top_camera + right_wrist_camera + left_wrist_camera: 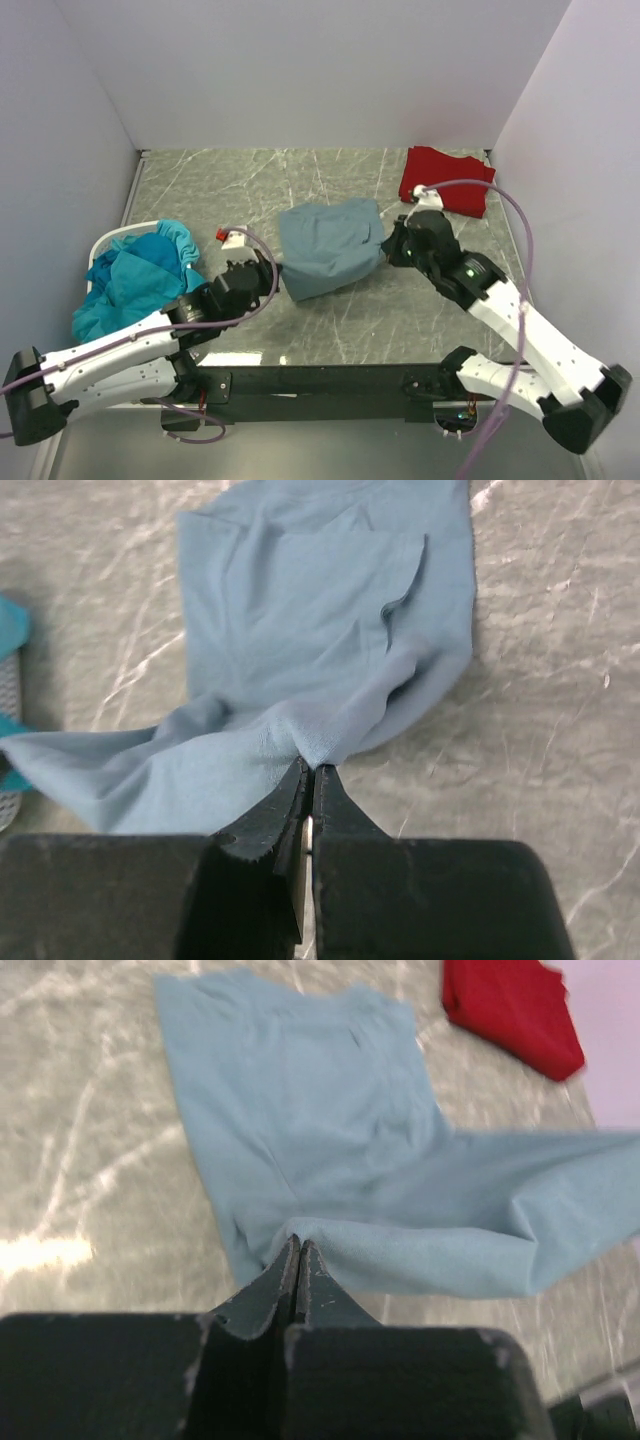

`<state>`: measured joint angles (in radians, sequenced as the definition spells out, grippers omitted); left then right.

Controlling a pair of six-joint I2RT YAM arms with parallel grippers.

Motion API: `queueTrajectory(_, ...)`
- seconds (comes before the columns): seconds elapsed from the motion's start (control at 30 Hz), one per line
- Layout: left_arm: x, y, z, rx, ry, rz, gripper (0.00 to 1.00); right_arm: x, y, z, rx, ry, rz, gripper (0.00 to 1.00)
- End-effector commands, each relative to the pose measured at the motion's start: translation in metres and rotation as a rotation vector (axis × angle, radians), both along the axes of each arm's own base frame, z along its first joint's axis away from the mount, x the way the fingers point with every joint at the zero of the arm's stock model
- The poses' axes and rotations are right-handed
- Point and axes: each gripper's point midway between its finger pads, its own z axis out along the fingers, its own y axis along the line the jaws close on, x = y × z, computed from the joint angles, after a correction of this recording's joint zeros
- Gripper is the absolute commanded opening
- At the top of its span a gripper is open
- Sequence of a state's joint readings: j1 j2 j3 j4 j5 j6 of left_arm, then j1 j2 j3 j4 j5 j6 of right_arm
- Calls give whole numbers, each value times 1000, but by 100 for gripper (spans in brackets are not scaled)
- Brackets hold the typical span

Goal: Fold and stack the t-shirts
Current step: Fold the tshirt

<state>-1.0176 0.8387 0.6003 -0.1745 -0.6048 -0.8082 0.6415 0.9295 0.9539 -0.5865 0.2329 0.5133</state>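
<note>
The blue shirt [330, 258], mid-frame, is clamped at opposite edges by the left gripper [266, 272] and right gripper [393, 247], presumably to be folded over.

Top cam: high, rear, looks down on whole surface [330, 335]. Wrist cams: close behind left gripper [298, 1252] & right gripper [309, 772]; all share blue t-shirt [328, 248] ahead.

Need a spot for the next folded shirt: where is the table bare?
Bare marble: behind the slate-blue shirt, between basket and red shirt; also in front of it, toward the arm bases. Crowded: the middle, where left claw and right claw pinch that shirt.
</note>
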Motion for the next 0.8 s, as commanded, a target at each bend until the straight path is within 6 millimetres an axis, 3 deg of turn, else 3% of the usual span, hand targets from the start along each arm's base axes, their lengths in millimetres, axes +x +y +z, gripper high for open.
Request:
queueTrajectory(0.0, 28, -7, 28, -68, -80, -20, 0, 35, 5, 19, 4, -60, 2, 0)
queueTrajectory(0.33, 96, -16, 0, -50, -63, -35, 0, 101, -4, 12, -15, -21, -25, 0)
queueTrajectory(0.5, 126, -8, -5, -61, -47, -15, 0, 133, -19, 8, -27, -3, -53, 0)
queueTrajectory(0.53, 133, -9, -6, -60, -42, -11, 0, 139, -19, 0, -35, 20, -53, 0)
queueTrajectory(0.57, 139, -3, -8, -61, -40, 1, 0, 147, -22, 5, -29, 8, -59, 0)
queueTrajectory(0.73, 165, -1, -15, -62, -12, -4, 0, 178, -21, -12, -38, 60, -49, 0)
queueTrajectory(0.77, 170, 2, -17, -57, -7, 4, 0, 186, -20, -5, -31, 46, -42, 0)
